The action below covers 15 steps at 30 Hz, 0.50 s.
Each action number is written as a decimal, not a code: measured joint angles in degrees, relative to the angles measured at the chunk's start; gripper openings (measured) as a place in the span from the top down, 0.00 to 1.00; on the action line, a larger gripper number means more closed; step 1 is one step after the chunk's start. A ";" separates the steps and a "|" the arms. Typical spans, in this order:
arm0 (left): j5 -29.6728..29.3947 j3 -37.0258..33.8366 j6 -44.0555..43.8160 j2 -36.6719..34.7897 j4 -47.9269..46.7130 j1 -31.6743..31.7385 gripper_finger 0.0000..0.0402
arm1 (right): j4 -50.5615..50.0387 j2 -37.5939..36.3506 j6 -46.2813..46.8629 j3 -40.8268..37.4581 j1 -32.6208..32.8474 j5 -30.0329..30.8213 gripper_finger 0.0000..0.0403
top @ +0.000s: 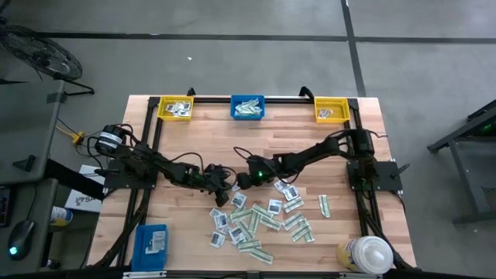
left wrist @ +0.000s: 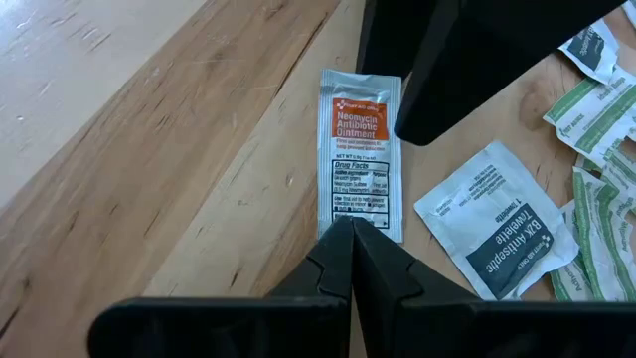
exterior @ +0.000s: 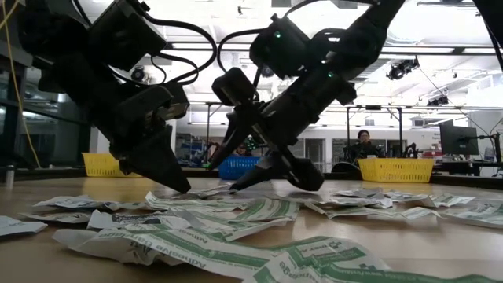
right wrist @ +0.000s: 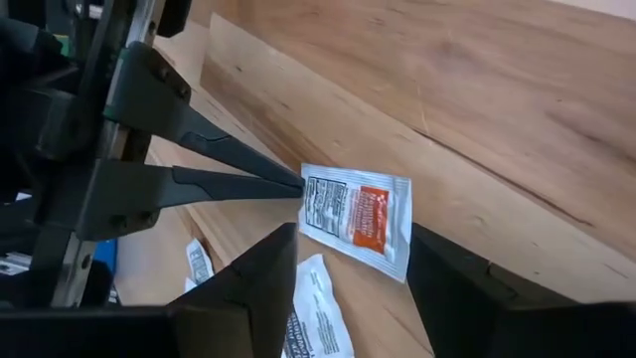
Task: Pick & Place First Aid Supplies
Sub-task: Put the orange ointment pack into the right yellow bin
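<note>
Left of centre in the high view: left pincer [left wrist: 350, 231] pinched shut, tips holding the edge of an ointment packet [left wrist: 360, 149]. Just right of it: right pincer [right wrist: 348, 259] half open, fingers either side of the same packet, holding nothing. Lower right of centre: heap of loose packets [top: 263, 221].

A wooden table [top: 194, 139] carries scattered first aid packets [top: 263, 221], four bins, a bottle.
</note>
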 joint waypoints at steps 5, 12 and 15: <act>0.23 0.00 0.00 0.00 0.00 0.00 1.00 | -1.18 0.04 -0.13 -0.02 -0.04 -0.29 0.65; 0.39 0.00 0.00 0.00 0.00 0.02 1.00 | -1.71 0.11 -0.38 0.00 -0.03 0.03 0.88; 0.43 0.00 0.00 0.00 0.00 0.02 1.00 | -1.53 0.11 -0.63 -0.04 -0.04 0.38 0.97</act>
